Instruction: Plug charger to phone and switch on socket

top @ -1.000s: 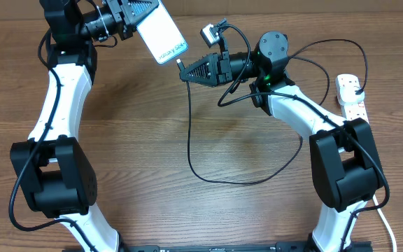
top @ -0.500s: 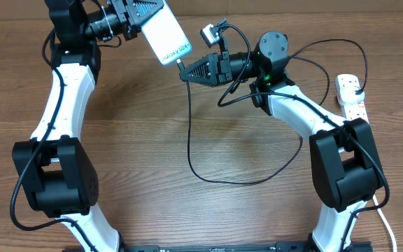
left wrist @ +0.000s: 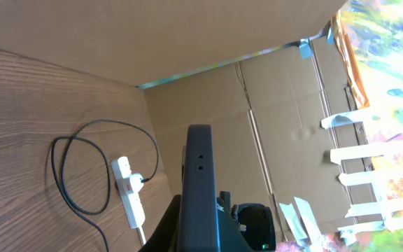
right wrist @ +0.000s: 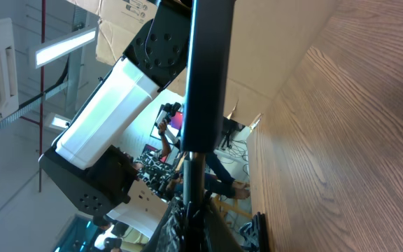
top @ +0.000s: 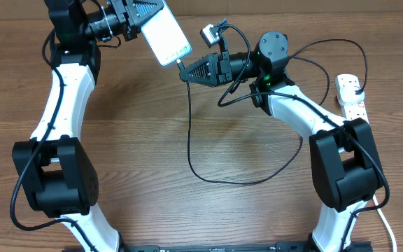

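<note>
Phone (top: pixel 165 35), face visible only overhead, clamped in left gripper (top: pixel 149 15); right gripper (top: pixel 185 73) pinches charger (top: pixel 189 119).

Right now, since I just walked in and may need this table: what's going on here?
Two robot arms are working on plugging in a phone. The left hand holds the phone up off the wooden table, tilted. The right hand grips the charger near its connector tip and has it right at the phone's lower end; whether it is fully seated cannot be told. The rest of the cable loops across the table. The white power strip lies at the right edge, with neither hand on it.
</note>
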Action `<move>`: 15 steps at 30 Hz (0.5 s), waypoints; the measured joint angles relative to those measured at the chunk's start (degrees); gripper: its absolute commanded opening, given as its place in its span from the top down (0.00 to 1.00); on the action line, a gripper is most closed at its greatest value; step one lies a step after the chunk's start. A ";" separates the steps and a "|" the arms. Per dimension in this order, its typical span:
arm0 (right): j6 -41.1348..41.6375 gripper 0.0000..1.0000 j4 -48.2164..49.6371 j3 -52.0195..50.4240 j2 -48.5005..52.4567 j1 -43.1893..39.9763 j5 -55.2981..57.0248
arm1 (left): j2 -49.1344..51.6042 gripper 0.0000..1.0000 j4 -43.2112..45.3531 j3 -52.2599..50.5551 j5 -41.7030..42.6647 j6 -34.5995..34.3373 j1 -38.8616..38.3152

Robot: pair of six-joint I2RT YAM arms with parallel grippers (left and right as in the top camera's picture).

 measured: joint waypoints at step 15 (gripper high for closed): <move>0.39 0.96 0.00 0.00 0.00 0.00 0.17 | 0.00 0.96 0.28 0.00 0.24 0.00 0.00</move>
